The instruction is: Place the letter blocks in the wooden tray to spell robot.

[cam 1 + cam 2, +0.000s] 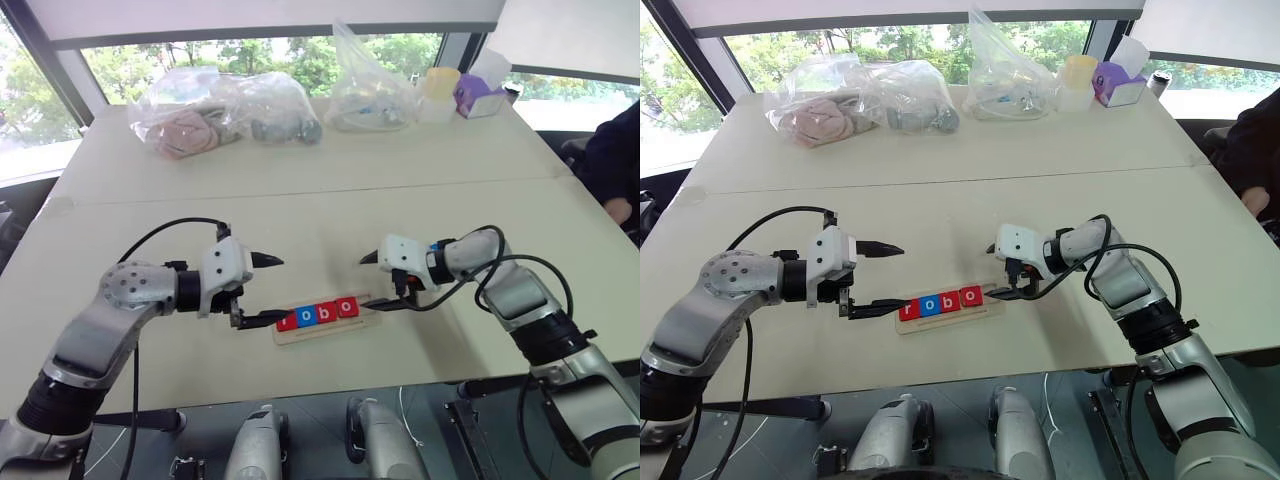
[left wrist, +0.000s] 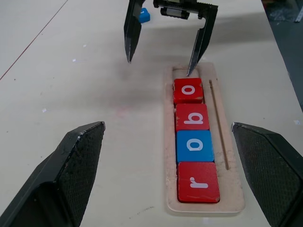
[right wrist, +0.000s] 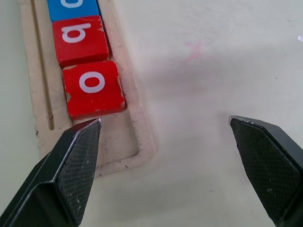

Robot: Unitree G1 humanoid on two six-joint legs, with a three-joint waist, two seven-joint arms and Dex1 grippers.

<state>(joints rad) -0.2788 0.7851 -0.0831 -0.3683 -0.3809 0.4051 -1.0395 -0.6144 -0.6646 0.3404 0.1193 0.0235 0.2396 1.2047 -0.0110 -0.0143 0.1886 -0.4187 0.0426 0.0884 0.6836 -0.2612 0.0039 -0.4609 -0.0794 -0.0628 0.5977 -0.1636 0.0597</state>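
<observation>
Four small square letter blocks [image 2: 193,137], red and blue, sit in the long pale wooden tray [image 2: 234,201]. Both black grippers, left [image 1: 258,290] and right [image 1: 385,282], are wide apart, holding nothing.

We see the wooden tray [image 1: 985,311] on the pale table [image 1: 940,205] with four letter blocks [image 1: 940,302] in a row (red, blue, red, red) reading r, o, b, o. Our left gripper [image 1: 883,275] stands spread open at the tray's left end, our right gripper [image 1: 992,272] spread open at its right end. Plastic bags [image 1: 855,100] lie at the far edge.
</observation>
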